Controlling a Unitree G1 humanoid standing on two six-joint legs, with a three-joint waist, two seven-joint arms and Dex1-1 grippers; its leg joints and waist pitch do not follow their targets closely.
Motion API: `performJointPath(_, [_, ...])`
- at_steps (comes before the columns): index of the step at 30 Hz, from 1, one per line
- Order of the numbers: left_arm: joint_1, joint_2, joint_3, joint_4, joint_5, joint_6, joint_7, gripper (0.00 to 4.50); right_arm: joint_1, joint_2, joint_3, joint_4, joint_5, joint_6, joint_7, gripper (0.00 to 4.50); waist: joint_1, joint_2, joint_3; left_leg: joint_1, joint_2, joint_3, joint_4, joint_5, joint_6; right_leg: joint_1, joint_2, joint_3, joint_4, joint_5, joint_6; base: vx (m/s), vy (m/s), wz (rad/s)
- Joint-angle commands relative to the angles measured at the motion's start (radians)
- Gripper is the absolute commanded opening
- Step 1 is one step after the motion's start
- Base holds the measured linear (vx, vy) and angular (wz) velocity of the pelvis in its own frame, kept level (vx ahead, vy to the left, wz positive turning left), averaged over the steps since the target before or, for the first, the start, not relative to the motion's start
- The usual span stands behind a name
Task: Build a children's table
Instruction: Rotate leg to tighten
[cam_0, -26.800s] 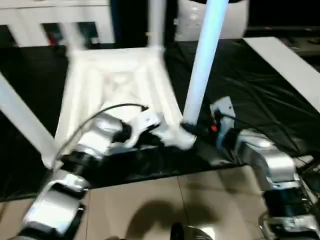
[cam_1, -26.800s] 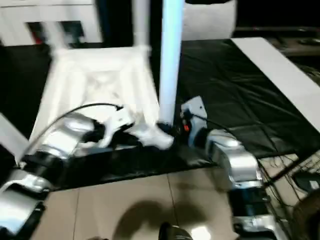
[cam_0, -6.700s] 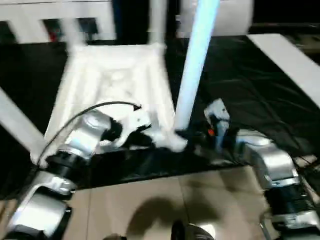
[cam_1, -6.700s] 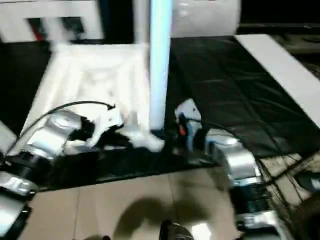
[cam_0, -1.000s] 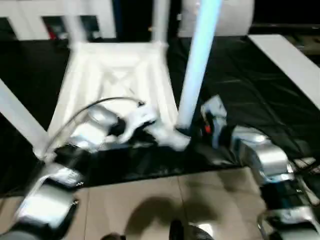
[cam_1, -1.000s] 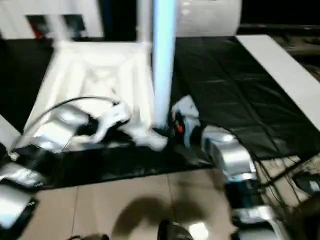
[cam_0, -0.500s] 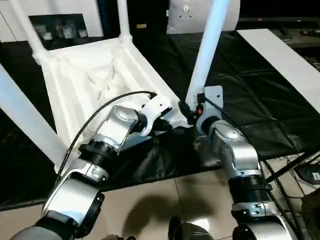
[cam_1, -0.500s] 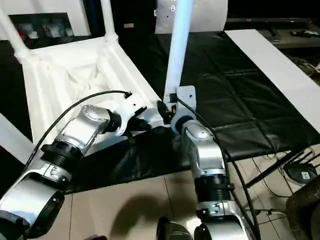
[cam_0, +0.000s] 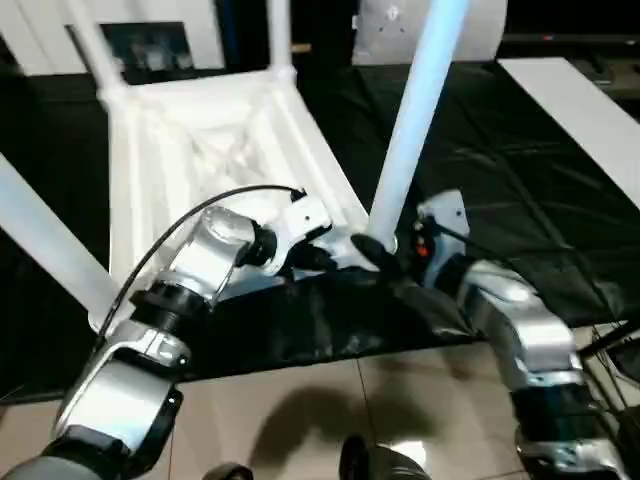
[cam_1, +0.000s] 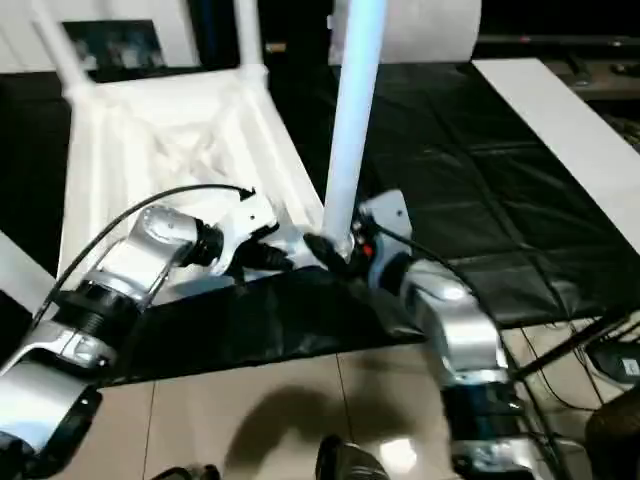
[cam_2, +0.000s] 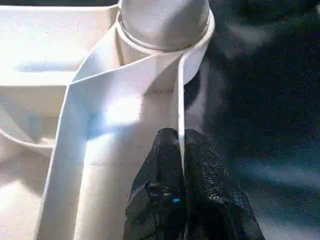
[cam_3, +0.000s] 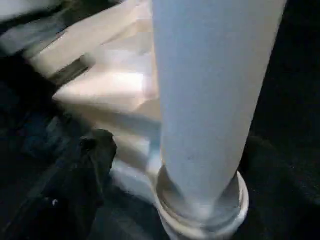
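Left arm reached forward, bent at elbow | left gripper pinched together on thin rim of the white plastic ribbed table top, lying upside down on black sheet | right arm reached to the near round white leg, standing in corner socket | right gripper at leg base, opening.

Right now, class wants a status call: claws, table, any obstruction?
Left claw shut on the table top's thin rim. Right claw at the near leg's base, opening. Table upside down on black sheet, legs up. No obstruction seen.
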Motion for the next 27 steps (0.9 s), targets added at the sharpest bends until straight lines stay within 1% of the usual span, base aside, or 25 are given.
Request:
performJointPath(1, [0.012,0.023,-0.039,-0.015,-0.004,-0.042,-0.082,0.00,0.017,-0.055,0.003,-0.022,0.028,-0.020,0.107,4.46,0.005,-0.001,-0.085,0.002,0.022,0.003,-0.059,-0.075,0.153,0.089,-0.066,0.079,-0.062,-0.337,-0.092,0.000,0.000,0.00])
performJointPath(2, [0.014,0.039,-0.049,-0.014,-0.001,-0.072,-0.109,0.00,0.019,-0.081,-0.002,-0.018,0.034,-0.031,0.138,4.46,0.005,-0.001,-0.084,-0.002,0.023,0.002,-0.059,-0.068,0.152,0.090,-0.065,0.078,-0.059,-0.333,-0.097,0.000,0.000,0.00])
performJointPath(3, [0.015,0.047,-0.055,-0.013,0.000,-0.089,-0.123,0.00,0.021,-0.095,-0.005,-0.016,0.037,-0.036,0.154,4.46,0.007,0.000,-0.085,0.000,0.023,0.001,-0.060,-0.070,0.151,0.089,-0.065,0.077,-0.060,-0.336,-0.097,0.000,0.000,0.00])
performJointPath(4, [0.015,0.053,-0.060,-0.012,0.000,-0.106,-0.138,0.00,0.021,-0.107,-0.007,-0.014,0.040,-0.041,0.169,4.46,0.008,-0.002,-0.086,-0.001,0.022,0.002,-0.059,-0.064,0.150,0.089,-0.066,0.079,-0.058,-0.328,-0.100,0.000,0.000,0.00])
performJointPath(5, [0.016,0.056,-0.061,-0.011,0.000,-0.114,-0.145,0.00,0.022,-0.113,-0.007,-0.012,0.042,-0.044,0.176,4.46,0.010,-0.007,-0.089,-0.001,0.023,0.002,-0.059,-0.055,0.150,0.090,-0.066,0.079,-0.056,-0.325,-0.103,0.000,0.000,0.00])
performJointPath(6, [0.019,0.078,-0.073,-0.021,-0.007,-0.124,-0.206,0.00,0.015,-0.156,-0.010,0.006,0.046,-0.066,0.230,4.46,0.011,-0.006,-0.089,-0.001,0.023,0.003,-0.059,-0.052,0.149,0.089,-0.067,0.079,-0.056,-0.327,-0.104,0.000,0.000,0.00])
performJointPath(7, [0.021,0.086,-0.076,-0.026,-0.012,-0.134,-0.230,0.00,0.012,-0.171,-0.011,0.011,0.052,-0.068,0.255,4.46,0.015,-0.006,-0.089,0.000,0.023,0.004,-0.058,-0.049,0.154,0.090,-0.067,0.080,-0.057,-0.326,-0.102,0.000,0.000,0.00])
performJointPath(8, [0.022,0.094,-0.082,-0.035,-0.016,-0.129,-0.256,0.00,0.007,-0.192,-0.007,0.015,0.063,-0.077,0.302,4.46,0.020,-0.012,-0.093,0.002,0.025,0.004,-0.058,-0.035,0.158,0.089,-0.068,0.082,-0.052,-0.319,-0.106,0.000,0.000,0.00])
performJointPath(9, [0.022,0.094,-0.082,-0.035,-0.016,-0.129,-0.256,0.00,0.007,-0.192,-0.007,0.015,0.063,-0.077,0.302,4.46,0.021,-0.009,-0.093,0.001,0.026,0.004,-0.058,-0.029,0.160,0.090,-0.068,0.082,-0.050,-0.312,-0.111,0.000,0.000,0.00])
performJointPath(10, [0.022,0.096,-0.085,-0.036,-0.015,-0.133,-0.263,0.00,0.005,-0.196,-0.003,0.015,0.066,-0.075,0.315,4.46,0.022,-0.009,-0.092,0.001,0.028,0.005,-0.057,-0.022,0.161,0.087,-0.068,0.082,-0.049,-0.303,-0.117,0.000,0.000,0.00])
performJointPath(11, [0.022,0.103,-0.094,-0.038,-0.013,-0.144,-0.280,0.00,0.000,-0.210,0.010,0.016,0.070,-0.074,0.347,4.46,0.024,-0.010,-0.094,0.002,0.027,0.004,-0.057,-0.022,0.160,0.087,-0.067,0.081,-0.049,-0.301,-0.120,0.000,0.000,0.00])
performJointPath(12, [0.021,0.108,-0.102,-0.037,-0.011,-0.157,-0.294,0.00,-0.005,-0.223,0.026,0.019,0.071,-0.077,0.373,4.46,0.023,-0.019,-0.097,0.002,0.028,0.005,-0.057,-0.024,0.163,0.088,-0.067,0.081,-0.048,-0.303,-0.119,0.000,0.000,0.00])
performJointPath(13, [0.021,0.116,-0.112,-0.036,-0.009,-0.176,-0.315,0.00,-0.012,-0.235,0.047,0.026,0.071,-0.083,0.405,4.46,0.026,-0.016,-0.095,0.001,0.027,0.005,-0.057,-0.017,0.163,0.089,-0.069,0.082,-0.047,-0.305,-0.119,0.000,0.000,0.00])
performJointPath(14, [0.023,0.124,-0.124,-0.040,-0.008,-0.190,-0.341,0.00,-0.025,-0.238,0.070,0.043,0.072,-0.085,0.438,4.46,0.029,-0.013,-0.098,0.001,0.027,0.005,-0.056,-0.013,0.165,0.090,-0.068,0.082,-0.046,-0.302,-0.119,0.000,0.000,0.00])
performJointPath(15, [0.023,0.124,-0.124,-0.040,-0.008,-0.190,-0.341,0.00,-0.025,-0.238,0.070,0.043,0.072,-0.085,0.438,4.46,0.028,-0.014,-0.098,0.001,0.028,0.005,-0.056,-0.012,0.167,0.089,-0.068,0.082,-0.045,-0.300,-0.120,0.000,0.000,0.00])
performJointPath(16, [0.025,0.135,-0.138,-0.046,-0.010,-0.210,-0.377,0.00,-0.045,-0.230,0.096,0.079,0.067,-0.100,0.469,4.30,0.030,-0.014,-0.098,0.003,0.029,0.006,-0.056,-0.011,0.166,0.087,-0.069,0.083,-0.045,-0.300,-0.122,0.000,0.000,0.00])
performJointPath(17, [0.026,0.139,-0.141,-0.048,-0.011,-0.217,-0.391,0.00,-0.054,-0.227,0.103,0.097,0.064,-0.112,0.477,4.30,0.032,-0.014,-0.098,0.003,0.030,0.006,-0.057,-0.009,0.160,0.087,-0.070,0.084,-0.045,-0.301,-0.125,0.000,0.000,0.00])
performJointPath(18, [0.026,0.140,-0.142,-0.049,-0.012,-0.220,-0.397,0.00,-0.057,-0.225,0.107,0.103,0.062,-0.117,0.481,4.10,0.035,-0.015,-0.099,0.004,0.029,0.008,-0.056,-0.011,0.157,0.086,-0.070,0.084,-0.045,-0.304,-0.125,0.000,0.000,0.00])
performJointPath(19, [0.027,0.143,-0.146,-0.055,-0.016,-0.227,-0.417,0.00,-0.069,-0.220,0.119,0.125,0.053,-0.137,0.498,4.02,0.040,-0.016,-0.100,0.006,0.031,0.009,-0.056,-0.007,0.151,0.086,-0.071,0.085,-0.043,-0.304,-0.128,0.000,0.000,0.00])
performJointPath(20, [0.027,0.144,-0.147,-0.056,-0.016,-0.228,-0.421,0.00,-0.071,-0.219,0.121,0.129,0.052,-0.140,0.501,4.02,0.045,-0.016,-0.101,0.007,0.032,0.010,-0.056,-0.003,0.148,0.085,-0.071,0.087,-0.041,-0.297,-0.131,0.000,0.000,0.00])
performJointPath(22, [0.028,0.148,-0.152,-0.064,-0.016,-0.230,-0.433,0.00,-0.080,-0.213,0.129,0.143,0.046,-0.151,0.511,3.80,0.050,-0.016,-0.102,0.009,0.036,0.008,-0.057,0.007,0.147,0.085,-0.071,0.088,-0.033,-0.270,-0.142,0.000,0.000,0.00])
performJointPath(24, [0.029,0.156,-0.162,-0.078,-0.014,-0.234,-0.448,0.00,-0.097,-0.199,0.145,0.164,0.042,-0.161,0.532,3.58,0.052,-0.020,-0.103,0.005,0.034,0.009,-0.058,0.003,0.143,0.089,-0.071,0.089,-0.032,-0.276,-0.139,0.000,0.000,0.00])
performJointPath(25, [0.029,0.156,-0.162,-0.078,-0.014,-0.234,-0.448,0.00,-0.097,-0.199,0.145,0.164,0.042,-0.161,0.532,3.58,0.051,-0.022,-0.100,0.001,0.027,0.011,-0.058,-0.015,0.134,0.091,-0.068,0.088,-0.039,-0.317,-0.125,0.000,0.000,0.00])
performJointPath(26, [0.029,0.156,-0.162,-0.078,-0.014,-0.234,-0.448,0.00,-0.097,-0.199,0.145,0.164,0.042,-0.161,0.532,3.47,0.055,-0.022,-0.099,0.009,0.027,0.014,-0.058,-0.032,0.123,0.086,-0.069,0.093,-0.046,-0.348,-0.113,0.000,0.000,0.00])
performJointPath(27, [0.028,0.157,-0.164,-0.080,-0.012,-0.236,-0.448,0.00,-0.103,-0.194,0.152,0.170,0.044,-0.162,0.544,3.36,0.053,-0.023,-0.099,0.007,0.025,0.015,-0.058,-0.035,0.121,0.086,-0.067,0.094,-0.045,-0.355,-0.111,0.000,0.000,0.00])
